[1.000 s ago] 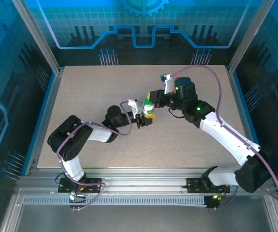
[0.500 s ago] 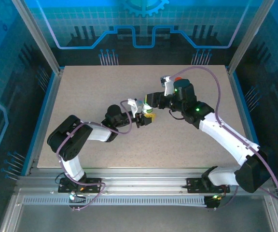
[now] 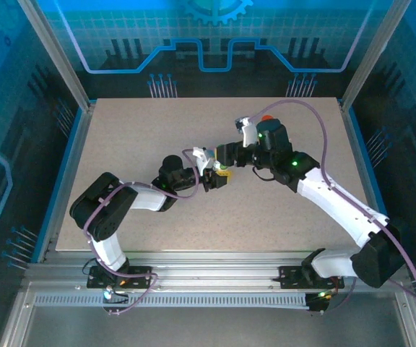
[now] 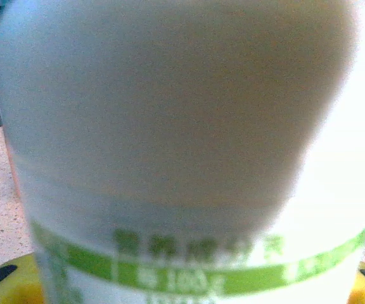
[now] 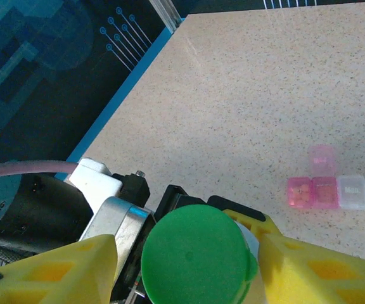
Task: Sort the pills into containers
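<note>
White bottle [image 4: 182,158] in left tool [image 3: 220,176] grasp

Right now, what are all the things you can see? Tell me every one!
white bottle: one, white with a green cap, middle of the scene, held up
pill box: one strip, pink and clear cells, lying flat
small pink piece: one, see-through pink, just behind the pill box; vial or lid, cannot tell
orange thing: one, orange, partly hidden behind the right arm
table: one, speckled beige, under everything
left pincer: one, yellow pads, shut on the white bottle
right pincer: one, yellow pads, open on either side of the green cap
</note>
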{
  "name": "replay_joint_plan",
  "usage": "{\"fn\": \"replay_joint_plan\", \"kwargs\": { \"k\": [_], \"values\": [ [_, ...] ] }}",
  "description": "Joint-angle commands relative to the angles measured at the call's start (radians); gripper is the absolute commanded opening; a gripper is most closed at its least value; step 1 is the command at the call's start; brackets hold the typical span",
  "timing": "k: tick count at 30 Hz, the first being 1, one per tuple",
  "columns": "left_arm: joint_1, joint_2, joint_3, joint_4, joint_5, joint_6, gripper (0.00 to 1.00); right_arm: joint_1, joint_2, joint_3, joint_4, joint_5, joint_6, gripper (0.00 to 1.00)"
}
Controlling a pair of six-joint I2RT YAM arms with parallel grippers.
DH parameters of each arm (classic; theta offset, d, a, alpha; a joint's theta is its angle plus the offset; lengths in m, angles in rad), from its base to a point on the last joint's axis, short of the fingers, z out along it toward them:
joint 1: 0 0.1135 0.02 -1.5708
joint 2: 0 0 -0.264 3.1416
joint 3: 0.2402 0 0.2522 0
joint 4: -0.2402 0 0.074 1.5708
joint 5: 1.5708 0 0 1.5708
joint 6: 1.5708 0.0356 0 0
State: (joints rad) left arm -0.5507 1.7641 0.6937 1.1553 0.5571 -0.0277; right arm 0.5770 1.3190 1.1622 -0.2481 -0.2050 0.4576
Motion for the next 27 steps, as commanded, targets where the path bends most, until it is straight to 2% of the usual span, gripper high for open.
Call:
{"fn": "replay_joint_plan", "kwargs": {
  "k": [1, 6, 9, 11, 17, 24, 27],
  "values": [
    [0.005, -0.042, 0.024, 0.016, 0.012, -0.014, 0.0, 0.014, 0.016, 0.027, -0.029, 0.036, -0.037, 0.59],
    [0.006, -0.034, 0.021, 0.06, 0.033, -0.026, 0.0, 0.008, 0.042, 0.036, -0.033, 0.029, -0.04, 0.55],
    [0.005, -0.032, 0.022, 0.064, 0.038, -0.025, 0.0, 0.006, 0.058, 0.039, -0.037, 0.036, -0.042, 0.48],
    [0.005, -0.03, 0.022, 0.071, 0.043, -0.026, 0.0, 0.003, 0.058, 0.033, -0.031, 0.048, -0.042, 0.34],
    [0.006, -0.032, 0.01, 0.095, 0.053, -0.031, 0.0, -0.019, 0.051, -0.001, -0.014, 0.08, -0.055, 0.0],
    [0.019, -0.014, 0.004, 0.175, 0.106, -0.096, 0.0, -0.054, 0.043, -0.057, 0.008, 0.127, -0.09, 0.0],
    [0.024, -0.018, 0.008, 0.145, 0.104, -0.1, 0.0, -0.054, 0.011, -0.089, 0.044, 0.134, -0.102, 0.0]
  ]
}}
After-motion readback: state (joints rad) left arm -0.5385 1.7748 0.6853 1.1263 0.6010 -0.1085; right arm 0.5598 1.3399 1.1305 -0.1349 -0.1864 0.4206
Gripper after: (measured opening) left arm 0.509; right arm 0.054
